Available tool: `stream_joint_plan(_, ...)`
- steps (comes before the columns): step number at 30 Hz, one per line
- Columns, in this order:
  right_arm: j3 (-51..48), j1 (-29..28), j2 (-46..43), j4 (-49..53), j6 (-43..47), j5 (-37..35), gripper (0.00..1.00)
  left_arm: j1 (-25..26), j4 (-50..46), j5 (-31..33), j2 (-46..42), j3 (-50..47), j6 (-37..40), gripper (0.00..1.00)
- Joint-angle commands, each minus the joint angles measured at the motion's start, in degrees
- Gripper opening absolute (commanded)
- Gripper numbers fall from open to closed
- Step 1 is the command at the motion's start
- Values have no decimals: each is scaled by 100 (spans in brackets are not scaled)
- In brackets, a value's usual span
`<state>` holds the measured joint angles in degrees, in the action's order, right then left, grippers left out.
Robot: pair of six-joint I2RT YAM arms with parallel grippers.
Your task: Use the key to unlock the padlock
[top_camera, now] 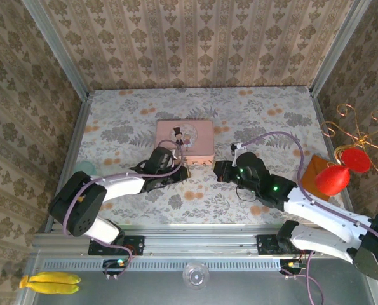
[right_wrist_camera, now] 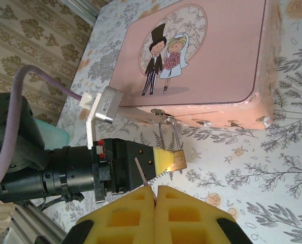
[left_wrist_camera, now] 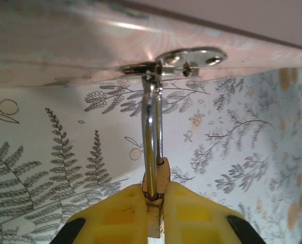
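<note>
bright even light | tin (left_wrist_camera: 140,35) glare, blurred | soft shadows

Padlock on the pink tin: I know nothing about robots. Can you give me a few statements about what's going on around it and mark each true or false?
1. The padlock hangs by its shackle from the clasp on the pink tin. True.
2. The key is pushed into the padlock. False: it sticks out from between the closed fingers of the right gripper, apart from the padlock.
3. The left gripper pinches the padlock's brass body. True.
4. The tin's lid stands open. False: it lies shut.
5. The lid shows a cartoon bride and groom. True.
</note>
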<state>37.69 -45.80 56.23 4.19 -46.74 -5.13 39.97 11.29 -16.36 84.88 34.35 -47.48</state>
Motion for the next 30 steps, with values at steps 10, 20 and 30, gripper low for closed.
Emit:
stream_joint_plan(10, -521, -149, 327, -985, -1129, 27, 0, -247, 2063, -48, -330, -484, -1193, 2)
stream_joint_plan(20, -856, -368, 911, -1755, -2180, 13, 0, -411, 2854, 121, -391, -837, -1833, 0)
stream_joint_plan(30, -1047, -437, 1707, -2691, -3020, 292, 0, -455, 3162, 55, -463, -995, -2192, 0)
